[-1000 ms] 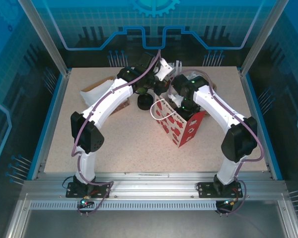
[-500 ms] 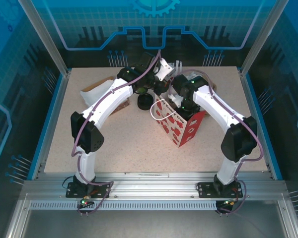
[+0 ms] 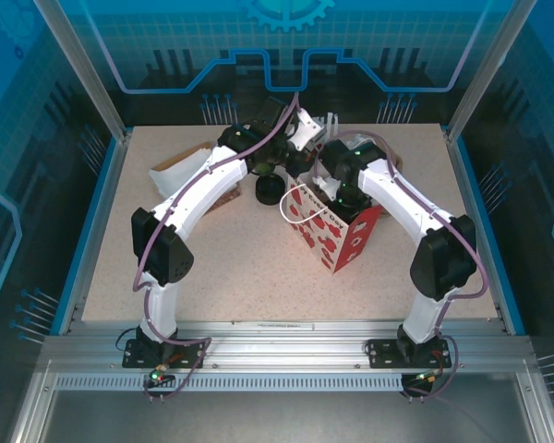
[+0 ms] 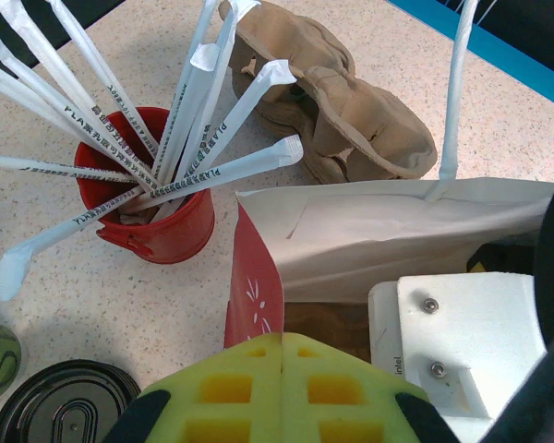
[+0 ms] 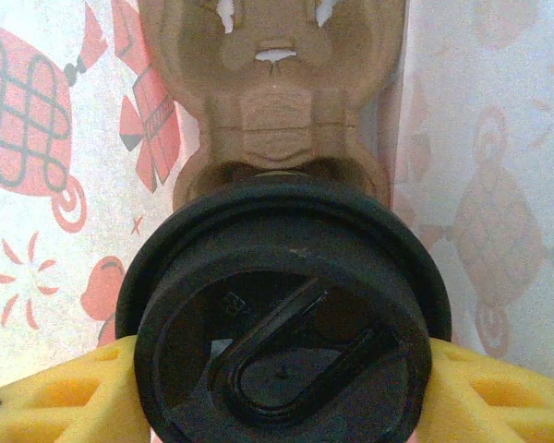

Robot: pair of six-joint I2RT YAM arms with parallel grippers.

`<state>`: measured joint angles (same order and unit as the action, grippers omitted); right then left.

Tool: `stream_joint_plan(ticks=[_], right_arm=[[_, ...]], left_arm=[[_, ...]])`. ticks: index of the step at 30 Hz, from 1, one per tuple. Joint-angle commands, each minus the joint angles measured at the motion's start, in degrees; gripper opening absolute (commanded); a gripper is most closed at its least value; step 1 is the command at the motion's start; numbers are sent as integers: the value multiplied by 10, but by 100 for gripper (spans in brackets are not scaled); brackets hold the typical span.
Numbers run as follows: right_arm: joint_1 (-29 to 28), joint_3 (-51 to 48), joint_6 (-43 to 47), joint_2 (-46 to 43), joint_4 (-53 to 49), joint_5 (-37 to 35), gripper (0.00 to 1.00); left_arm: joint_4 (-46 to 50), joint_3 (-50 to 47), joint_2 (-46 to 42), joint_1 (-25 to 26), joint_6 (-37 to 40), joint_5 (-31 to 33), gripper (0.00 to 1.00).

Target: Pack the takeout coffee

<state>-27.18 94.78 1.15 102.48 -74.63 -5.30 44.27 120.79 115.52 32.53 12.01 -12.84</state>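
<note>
Black-lidded takeout coffee (image 5: 282,314): pinched at the lid's sides between the yellow pads of my right pincer (image 5: 279,392) and hanging inside the paper bag (image 5: 485,138). The lid hides the cup body, so I cannot tell whether its base touches anything.

Paper bag, white with red prints: upright, just right of the middle of the desk (image 3: 231,268), nearer the far edge than the near one. Its mouth is open.

Pulp cup carrier (image 5: 277,92), brown: lies at the bottom of the bag, straight beyond the lid. As far as I can see, its well is not yet filled.

Left pincer (image 4: 282,388): pads pressed together, apparently on the bag's red-lined rim. I take it to be holding the mouth open.

Sundries on the desk beside the bag, toward the far edge, none of them for packing:
- red cup of wrapped straws (image 4: 157,226)
- second black-lidded coffee cup
- crumpled brown pulp piece (image 4: 351,120)

Progress, my estimate:
- Done: the coffee is in hand and within the bag's walls, lined up over the carrier.
- Left: seat the cup in the carrier, spread the right pincer, lift that arm clear of the bag, and let go of the rim.
- I put it past the halfway mark. The cup is not yet set down, as long as the pads are on the lid.
</note>
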Motion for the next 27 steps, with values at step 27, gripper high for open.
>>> stream_joint_plan(ticks=[27], right_arm=[[19, -20, 8, 26, 14, 8, 33]], left_arm=[[18, -13, -21, 1, 5, 12, 3]])
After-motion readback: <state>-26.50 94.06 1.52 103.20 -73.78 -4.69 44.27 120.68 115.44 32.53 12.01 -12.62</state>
